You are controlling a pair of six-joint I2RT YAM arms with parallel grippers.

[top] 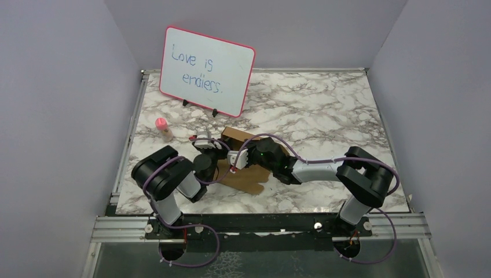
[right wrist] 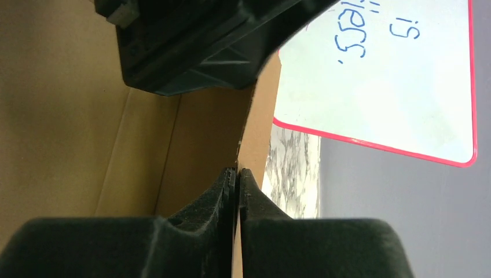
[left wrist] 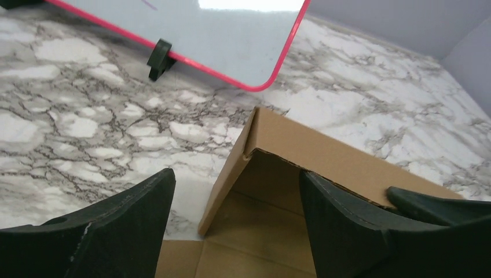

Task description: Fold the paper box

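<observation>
Top external view: the marble table (top: pixel 324 116) carries everything. The pink-framed whiteboard (top: pixel 206 70) stands at the back left. The paper box (top: pixel 250 178) lies front of centre, between the two arms and partly hidden under them. It is partly formed: floor flat, two adjoining walls raised, and one flap lying flat towards the near edge.

Hand states
- Right gripper (right wrist: pixel 237 174): fingers closed on the top edge of a raised wall, pinching the cardboard.
- Left gripper (left wrist: pixel 236 180): jaws wide apart, astride the neighbouring side wall. One finger is outside over the marble and one is inside over the box floor. No contact is visible.

Hazards (judged)
1. Slide instead of fold. Only one pinch holds the box. A sideways pull would probably drag the light cardboard across the smooth marble.
2. Wall spring-back. The corner where the two walls meet is ungripped, so the side wall may drop outwards if the pinch lets go.
3. Arm contact. In the right wrist view a dark housing, probably the left gripper, hangs just above the pinch. A careless move by either could strike the other.

Room for moving
- Right and far right: open marble, the safest direction.
- Rear: the whiteboard and its foot (left wrist: pixel 159 58) are near the box, so pushing away is limited.
- Left: a small pink-capped bottle (top: pixel 164 130) stands upright near the left arm, and a wide swing could topple it.
</observation>
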